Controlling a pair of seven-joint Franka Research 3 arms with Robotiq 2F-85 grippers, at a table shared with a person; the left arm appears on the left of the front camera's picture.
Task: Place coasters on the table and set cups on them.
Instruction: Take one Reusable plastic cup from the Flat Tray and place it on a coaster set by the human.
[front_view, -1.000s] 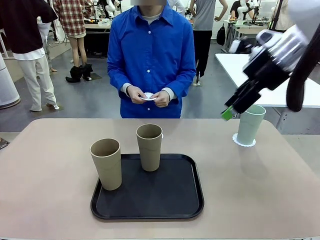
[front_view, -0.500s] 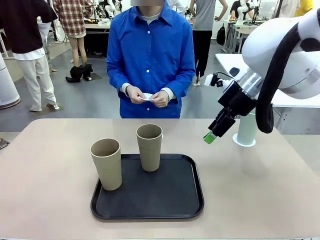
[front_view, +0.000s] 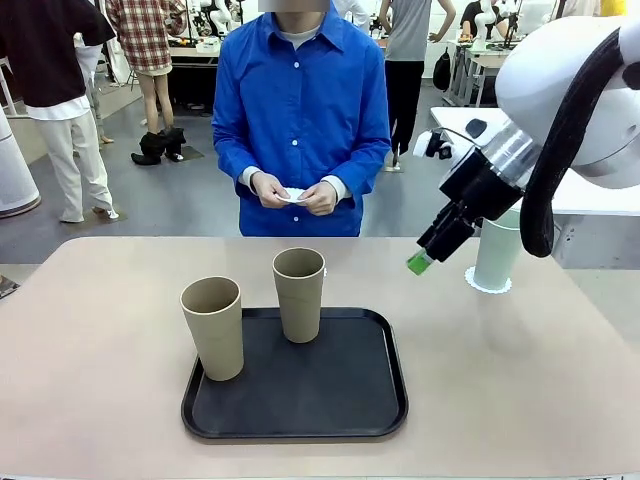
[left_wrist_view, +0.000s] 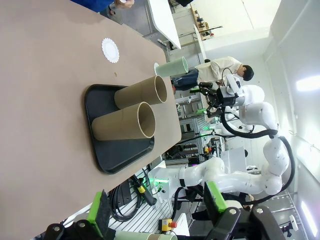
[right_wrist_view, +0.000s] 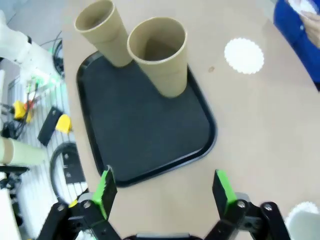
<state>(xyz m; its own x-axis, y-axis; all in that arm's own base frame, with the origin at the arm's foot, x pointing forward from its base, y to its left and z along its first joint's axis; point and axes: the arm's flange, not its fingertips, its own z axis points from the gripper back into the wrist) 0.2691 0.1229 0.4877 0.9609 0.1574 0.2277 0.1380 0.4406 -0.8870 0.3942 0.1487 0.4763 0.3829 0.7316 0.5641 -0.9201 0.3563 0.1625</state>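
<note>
While a person in a blue shirt stands at the far side of the large beige-pink matte table, pinching a small round white lacy coaster between both hands, the right gripper hangs in the air above the tabletop. It is between the black rounded tray and the pale mint green tumbler. Its two green-padded fingers are spread wide apart with nothing between them, and it touches nothing.

The mint green tumbler stands upright on a second scalloped white coaster near the table's far right corner. Two tall tan-brown matte tumblers stand upright on the tray. The nearer tan tumbler is at the middle of its left edge, and the farther tan tumbler is at its far edge near the middle. A third lacy coaster lies bare on the table just beyond the tray, on the person's side.

The left gripper looks across the table from its left side, well apart from the tray, its fingers likewise spread and empty.
</note>
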